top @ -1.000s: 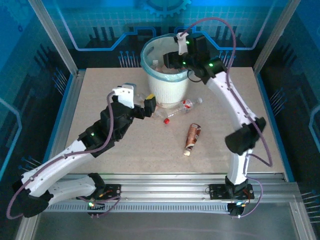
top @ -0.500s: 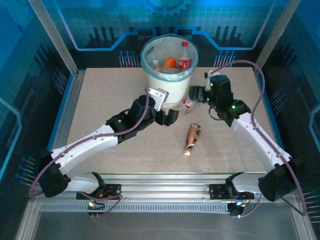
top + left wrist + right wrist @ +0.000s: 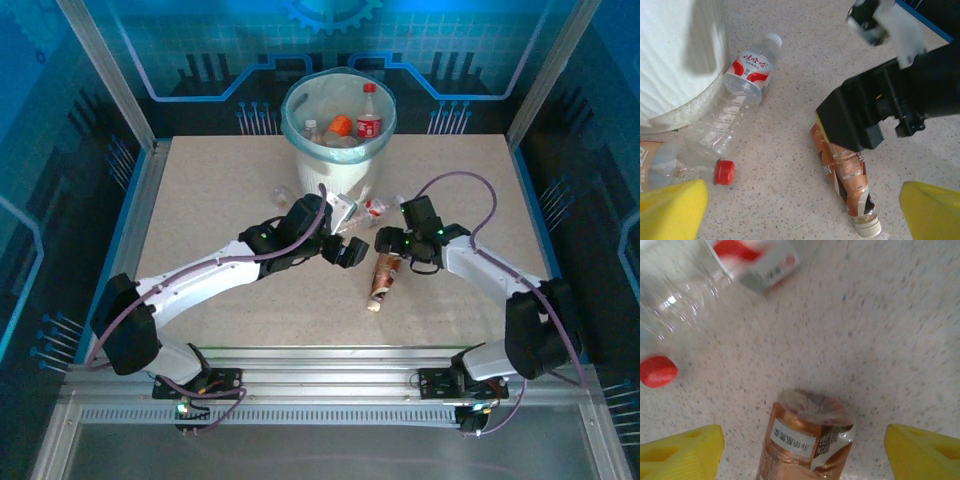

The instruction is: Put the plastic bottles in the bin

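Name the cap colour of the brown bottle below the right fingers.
White cap on the brown bottle; clearest in left wrist view.

Overhead overview, wrist close-ups share brown bottle (image 3: 847, 180)

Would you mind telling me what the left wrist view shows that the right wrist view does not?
Left wrist view: the ribbed white wall of the bin and the white cap of the brown bottle. Right wrist view: that bottle's flat base, end-on between the yellow fingers of the open right gripper. Both: the brown bottle and a red-capped clear bottle.
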